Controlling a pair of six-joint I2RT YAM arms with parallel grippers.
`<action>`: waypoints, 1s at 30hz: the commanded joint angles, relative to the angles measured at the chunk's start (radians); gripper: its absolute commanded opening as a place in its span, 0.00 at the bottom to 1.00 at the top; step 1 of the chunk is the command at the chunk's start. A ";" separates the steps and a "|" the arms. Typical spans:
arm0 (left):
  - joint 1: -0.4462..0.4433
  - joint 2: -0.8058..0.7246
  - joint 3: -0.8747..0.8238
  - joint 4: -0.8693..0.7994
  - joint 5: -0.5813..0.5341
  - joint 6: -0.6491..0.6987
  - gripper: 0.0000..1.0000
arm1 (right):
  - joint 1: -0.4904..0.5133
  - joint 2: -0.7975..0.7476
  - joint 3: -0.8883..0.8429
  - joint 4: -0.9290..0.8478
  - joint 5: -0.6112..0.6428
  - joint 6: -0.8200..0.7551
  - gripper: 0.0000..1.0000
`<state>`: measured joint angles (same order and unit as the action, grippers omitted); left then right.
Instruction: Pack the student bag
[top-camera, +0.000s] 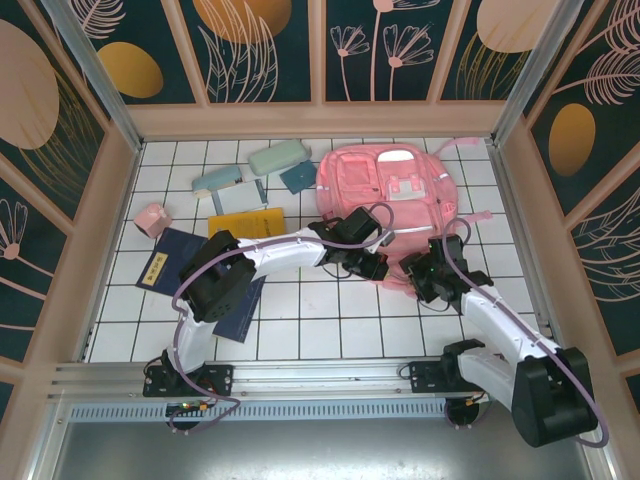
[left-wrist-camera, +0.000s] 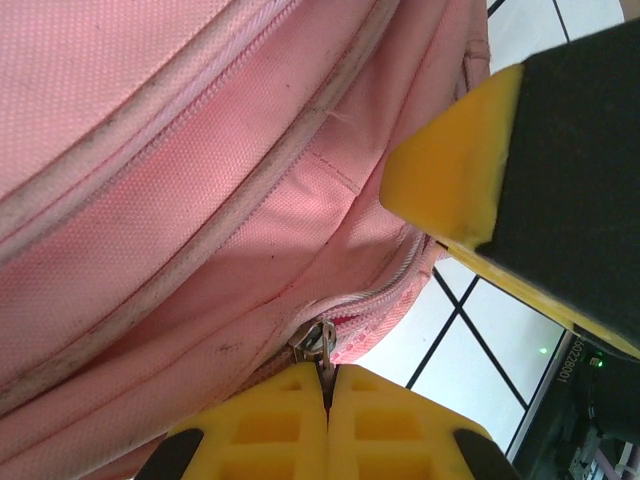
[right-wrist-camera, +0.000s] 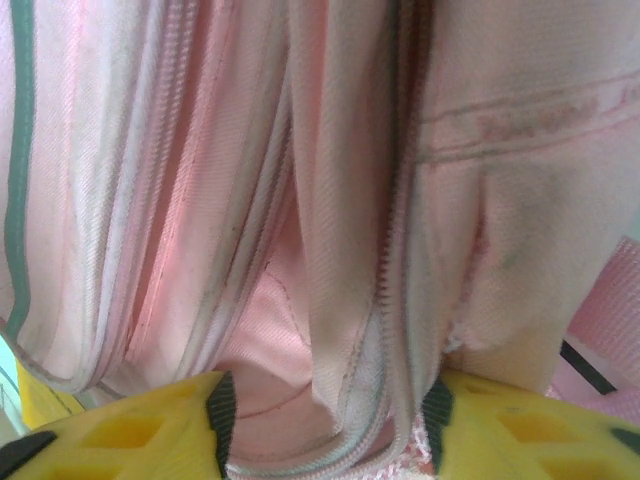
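Note:
The student bag (top-camera: 390, 190), a big pink backpack, lies flat at the back right of the tiled table. My left gripper (top-camera: 375, 265) reaches across to the bag's near edge. In the left wrist view the left gripper (left-wrist-camera: 327, 375) is shut on the metal zip pull (left-wrist-camera: 322, 345) of a partly open zip on the bag (left-wrist-camera: 200, 200). My right gripper (top-camera: 420, 272) is at the same near edge, just right of the left one. In the right wrist view the right gripper (right-wrist-camera: 325, 430) is closing on a fold of bag fabric (right-wrist-camera: 300, 200) and zip tape.
Left of the bag lie a pale green case (top-camera: 277, 157), a light blue case (top-camera: 216, 180), a teal item (top-camera: 298, 176), a yellow book (top-camera: 245, 222), a dark blue notebook (top-camera: 165, 262) and a small pink object (top-camera: 150, 218). Walls enclose the table.

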<state>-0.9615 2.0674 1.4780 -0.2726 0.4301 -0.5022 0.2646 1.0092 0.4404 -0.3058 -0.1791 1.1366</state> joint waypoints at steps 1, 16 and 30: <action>-0.006 -0.038 -0.013 0.012 0.007 -0.001 0.00 | 0.011 0.057 -0.042 0.049 -0.021 0.030 0.38; 0.058 -0.089 -0.101 -0.218 -0.318 0.075 0.00 | -0.115 0.023 0.035 -0.085 0.077 -0.172 0.00; 0.245 -0.013 0.086 -0.350 -0.437 0.190 0.00 | -0.260 -0.095 0.015 -0.179 0.060 -0.307 0.00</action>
<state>-0.7250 2.0693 1.5532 -0.5064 0.1020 -0.3645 0.0334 0.9337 0.4641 -0.4038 -0.2100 0.8799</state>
